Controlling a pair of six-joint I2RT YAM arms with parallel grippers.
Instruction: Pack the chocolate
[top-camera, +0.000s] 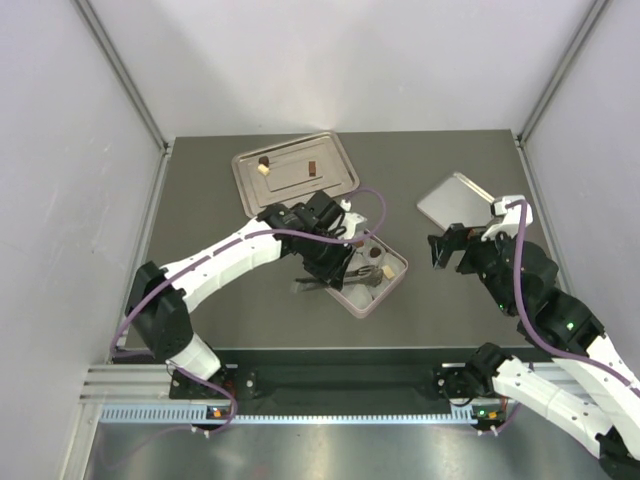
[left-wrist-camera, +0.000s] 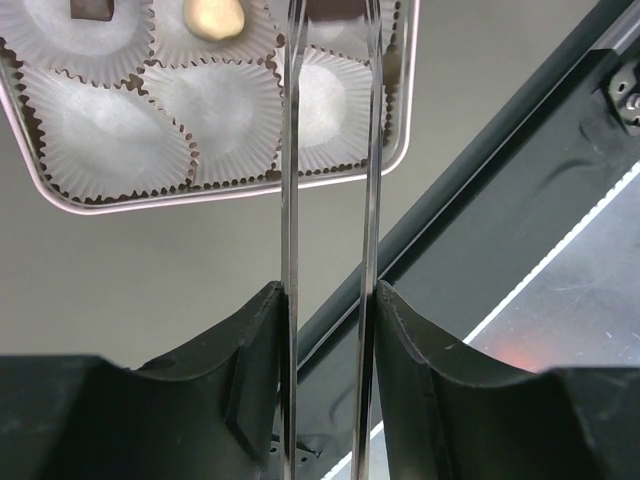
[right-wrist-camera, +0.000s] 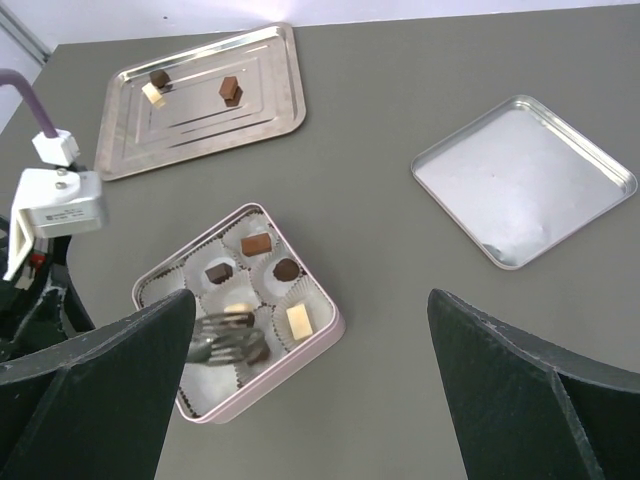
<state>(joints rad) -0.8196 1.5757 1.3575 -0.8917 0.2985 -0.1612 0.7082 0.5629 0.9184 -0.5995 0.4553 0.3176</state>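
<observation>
Between the left gripper's pads, pinches the two blades of the metal tongs to a narrow gap, probably because each chocolate is too small for bare fingers, and hangs the tips over the pink box (a dark piece seems to sit at the tips, hard to tell). Shows several pieces lying in the paper cups and three waiting on the metal tray beyond. Holds the right gripper spread wide and empty near the silver lid, presumably to stay out of the way.
</observation>
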